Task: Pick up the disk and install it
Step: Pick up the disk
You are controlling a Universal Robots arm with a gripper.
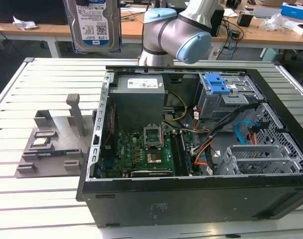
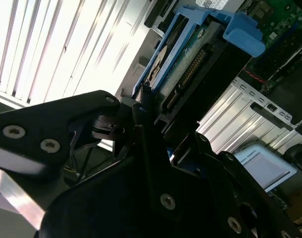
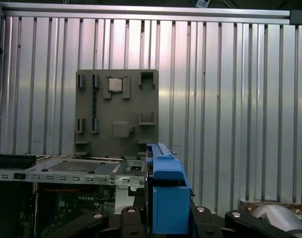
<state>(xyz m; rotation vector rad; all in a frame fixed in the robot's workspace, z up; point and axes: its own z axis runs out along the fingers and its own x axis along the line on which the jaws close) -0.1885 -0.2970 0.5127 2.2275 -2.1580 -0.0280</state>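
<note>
Silver metal in a blue frame, the disk [image 1: 91, 26] stands edge-on between my gripper's [image 2: 141, 111] fingers [image 2: 86, 109], which are clamped onto it, with the open computer case [image 1: 191, 149] well below them. I judge it stiff, weighty and shock-sensitive: hold frame and body, never connector or board

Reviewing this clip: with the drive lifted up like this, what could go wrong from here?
1. The gripper clamps the silver hard drive in its blue plastic carrier high above the slatted aluminium table; a slip would likely drop it hard.
2. Orange, blue and black cables lie loose beside the grey drive cages in the open black computer case; the drive might snag them on entry.
</note>
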